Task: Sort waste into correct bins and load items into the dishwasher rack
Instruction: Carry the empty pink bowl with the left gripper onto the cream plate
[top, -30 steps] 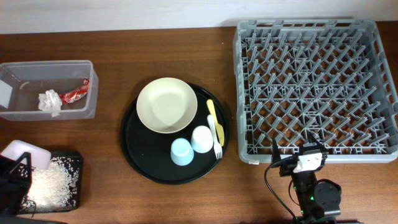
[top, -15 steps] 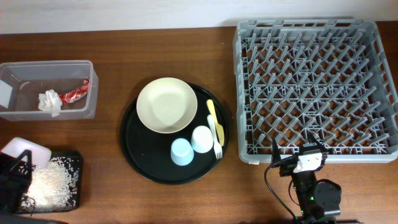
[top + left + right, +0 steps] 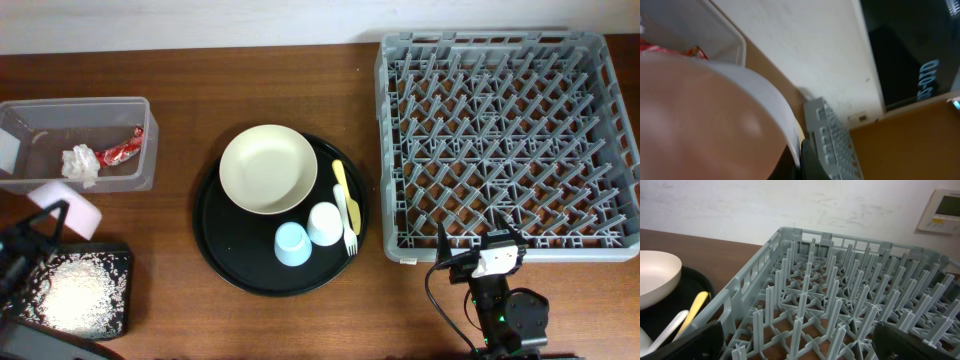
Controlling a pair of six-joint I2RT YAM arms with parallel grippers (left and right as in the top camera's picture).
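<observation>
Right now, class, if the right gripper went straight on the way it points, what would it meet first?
Most likely the grey dishwasher rack: the right gripper, jaws open, points into its nearest upright pegs. Whether the near rim comes first is unclear.

A round black tray (image 3: pixel 225 250) sits midway along the brown desk (image 3: pixel 200 70). A white wall panel (image 3: pixel 941 210) hangs behind.

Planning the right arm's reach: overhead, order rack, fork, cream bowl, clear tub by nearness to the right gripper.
1. Rack, directly beside the right gripper.
2. Fork, to its left.
3. Cream bowl, farther left.
4. Clear tub, far left.
</observation>
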